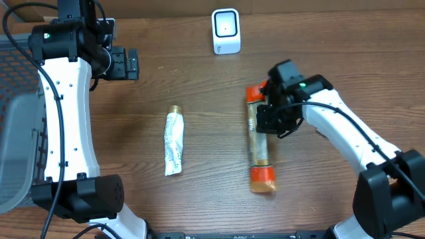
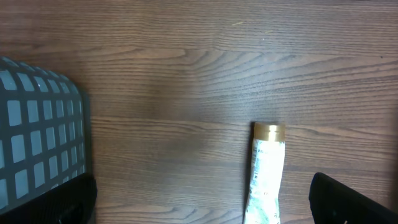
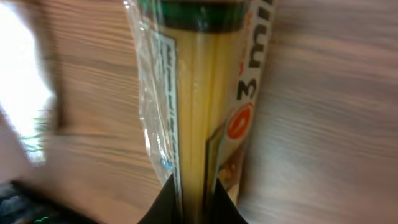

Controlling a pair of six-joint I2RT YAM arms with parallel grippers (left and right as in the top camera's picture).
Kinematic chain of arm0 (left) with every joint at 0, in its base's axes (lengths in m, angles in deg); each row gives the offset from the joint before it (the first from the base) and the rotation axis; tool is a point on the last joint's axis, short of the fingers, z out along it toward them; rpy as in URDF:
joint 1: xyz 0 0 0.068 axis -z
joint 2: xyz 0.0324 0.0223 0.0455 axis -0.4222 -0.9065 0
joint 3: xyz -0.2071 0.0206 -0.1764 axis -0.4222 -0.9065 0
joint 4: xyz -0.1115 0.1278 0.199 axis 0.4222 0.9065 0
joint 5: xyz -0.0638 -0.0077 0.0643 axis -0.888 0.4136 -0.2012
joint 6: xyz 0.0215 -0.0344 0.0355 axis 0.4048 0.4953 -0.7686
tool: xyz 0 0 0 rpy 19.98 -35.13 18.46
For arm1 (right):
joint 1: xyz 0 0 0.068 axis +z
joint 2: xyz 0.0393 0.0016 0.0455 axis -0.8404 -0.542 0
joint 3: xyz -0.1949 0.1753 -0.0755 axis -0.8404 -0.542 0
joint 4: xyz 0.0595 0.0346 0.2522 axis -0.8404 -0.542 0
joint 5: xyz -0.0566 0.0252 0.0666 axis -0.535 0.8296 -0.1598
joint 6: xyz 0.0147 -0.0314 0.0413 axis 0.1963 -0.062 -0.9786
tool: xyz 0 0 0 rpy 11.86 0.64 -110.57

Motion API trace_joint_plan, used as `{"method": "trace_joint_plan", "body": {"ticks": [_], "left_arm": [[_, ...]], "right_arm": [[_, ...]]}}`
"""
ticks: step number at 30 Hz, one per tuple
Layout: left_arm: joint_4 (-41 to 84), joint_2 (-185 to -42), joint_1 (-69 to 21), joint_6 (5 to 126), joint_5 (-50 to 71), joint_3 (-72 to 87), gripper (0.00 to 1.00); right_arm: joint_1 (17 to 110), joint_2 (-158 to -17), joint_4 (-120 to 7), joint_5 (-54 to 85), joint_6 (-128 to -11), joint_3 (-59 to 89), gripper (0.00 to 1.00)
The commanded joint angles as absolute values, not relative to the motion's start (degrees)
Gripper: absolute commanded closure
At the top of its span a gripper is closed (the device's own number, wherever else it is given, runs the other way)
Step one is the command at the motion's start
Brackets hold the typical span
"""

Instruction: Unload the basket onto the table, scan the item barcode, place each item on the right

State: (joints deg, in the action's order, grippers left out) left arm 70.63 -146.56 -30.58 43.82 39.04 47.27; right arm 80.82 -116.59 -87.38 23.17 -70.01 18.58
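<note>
Pickup stage by the look of it: the right gripper is pinched narrow on the spaghetti packet, holding it nearer its far end, and the packet stretches lengthwise right of centre over the wooden table. Can't tell if it's off the wood yet. The left gripper hangs spread wide and empty near the grey basket. Next, I'd guess, it needs lifting over to the white scanner, barcode turned toward it.

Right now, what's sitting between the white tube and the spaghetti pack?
Nothing. The overhead view shows only bare wooden table between the white tube and the spaghetti pack.
</note>
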Motion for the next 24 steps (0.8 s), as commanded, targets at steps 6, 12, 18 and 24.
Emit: {"method": "trace_joint_plan", "body": {"ticks": [6,12,18,24], "left_arm": [[70.6,-147.2,-30.2,42.8,39.4,47.4,0.00],[70.6,-147.2,-30.2,42.8,39.4,47.4,0.00],[70.6,-147.2,-30.2,42.8,39.4,47.4,0.00],[70.6,-147.2,-30.2,42.8,39.4,47.4,0.00]], "right_arm": [[88.3,-125.8,-108.7,-8.3,-78.1,45.3,0.96],[92.5,-137.7,-110.7,-8.3,-78.4,46.4,0.96],[97.2,-144.1,-108.9,-8.2,-79.0,46.4,0.96],[99.9,-144.5,-107.8,-8.2,-78.3,46.4,0.47]]}}
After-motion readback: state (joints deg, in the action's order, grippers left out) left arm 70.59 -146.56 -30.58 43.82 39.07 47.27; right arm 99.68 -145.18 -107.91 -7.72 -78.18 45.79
